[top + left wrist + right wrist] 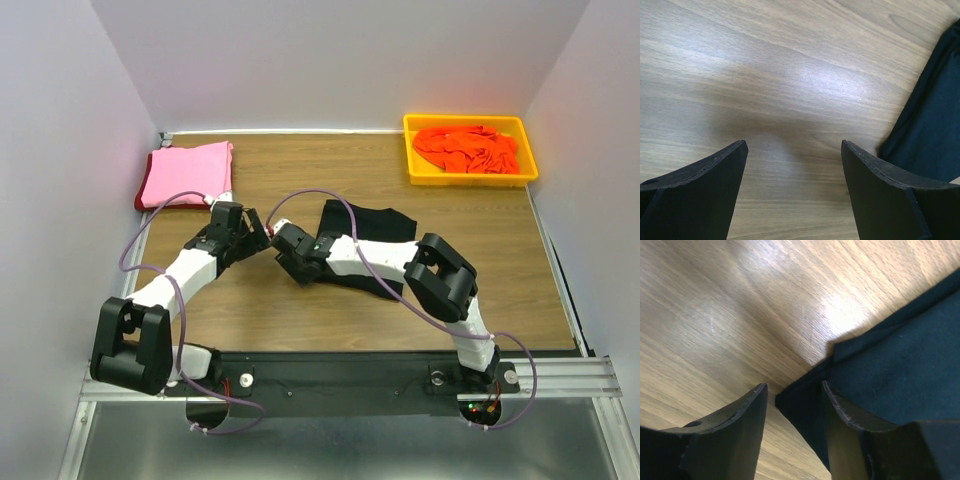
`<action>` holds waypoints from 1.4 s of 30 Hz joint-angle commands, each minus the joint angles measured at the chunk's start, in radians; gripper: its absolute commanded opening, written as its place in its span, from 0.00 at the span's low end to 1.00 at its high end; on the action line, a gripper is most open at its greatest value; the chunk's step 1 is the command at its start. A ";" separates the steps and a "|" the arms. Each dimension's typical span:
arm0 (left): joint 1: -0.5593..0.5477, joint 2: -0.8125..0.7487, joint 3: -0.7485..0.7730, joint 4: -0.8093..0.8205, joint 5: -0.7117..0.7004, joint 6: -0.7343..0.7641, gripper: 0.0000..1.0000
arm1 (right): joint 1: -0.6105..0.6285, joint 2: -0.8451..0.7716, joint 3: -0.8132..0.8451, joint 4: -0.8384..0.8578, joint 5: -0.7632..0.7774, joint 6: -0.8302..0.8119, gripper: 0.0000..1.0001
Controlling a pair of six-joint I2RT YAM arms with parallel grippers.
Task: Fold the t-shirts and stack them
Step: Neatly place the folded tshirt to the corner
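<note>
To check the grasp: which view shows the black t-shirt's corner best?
Right wrist: the black t-shirt corner lies between the fingers of the right gripper. Top: the right arm covers it. Left wrist: only an edge.

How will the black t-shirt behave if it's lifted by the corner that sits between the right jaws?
Probably floppy: the black t-shirt lies flat in thin layers on the table, so the rest would hang and drag. Likely light for its size, being thin cloth. Pushed, it may bunch rather than slide.

Bright, even overhead light — white glare patches on the wood table in both wrist views, faint shadow under the left claw, close claw edges slightly soft.
</note>
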 commanded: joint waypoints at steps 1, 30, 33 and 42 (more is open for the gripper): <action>0.000 0.020 0.010 0.015 0.029 0.005 0.87 | 0.017 0.008 -0.048 -0.060 0.074 0.002 0.49; -0.056 0.260 0.056 0.357 0.572 -0.228 0.98 | 0.003 -0.312 -0.171 0.051 0.143 0.089 0.01; -0.077 0.283 0.046 0.423 0.593 -0.280 0.98 | -0.003 -0.337 -0.188 0.069 0.154 0.112 0.01; -0.117 0.357 0.041 0.581 0.624 -0.380 0.99 | -0.023 -0.383 -0.237 0.120 0.151 0.142 0.01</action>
